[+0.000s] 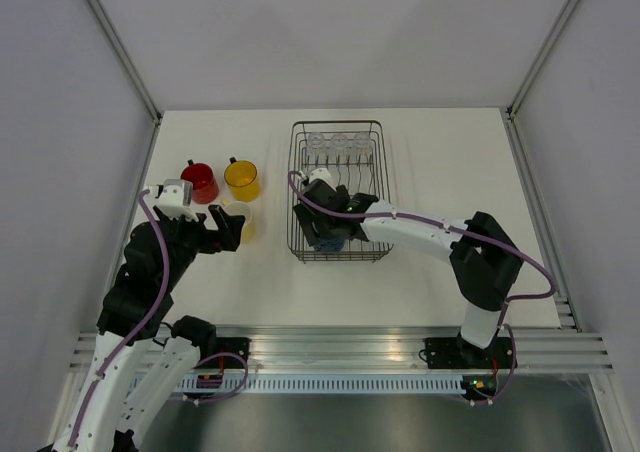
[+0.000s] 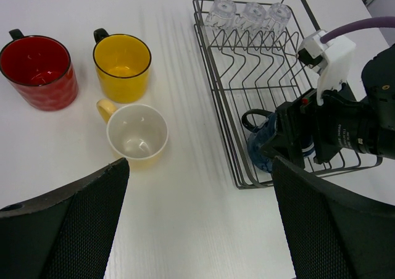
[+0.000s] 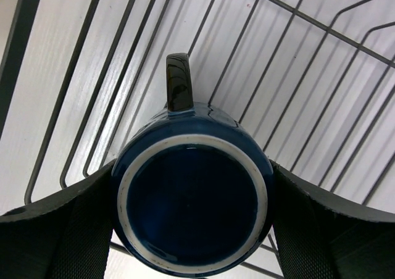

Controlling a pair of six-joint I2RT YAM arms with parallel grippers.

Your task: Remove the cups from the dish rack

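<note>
Right gripper (image 3: 192,186) is clamped on the dark blue mug (image 3: 191,205), base showing, in the near left corner of the dish rack (image 1: 293,177); three glass tumblers (image 2: 250,13) line the rack's far end; left gripper (image 2: 200,168) hangs wide open left of the rack, near the cream mug (image 2: 137,137); red mug (image 2: 38,72) and yellow mug (image 2: 122,66) stand left of the rack too.
</note>
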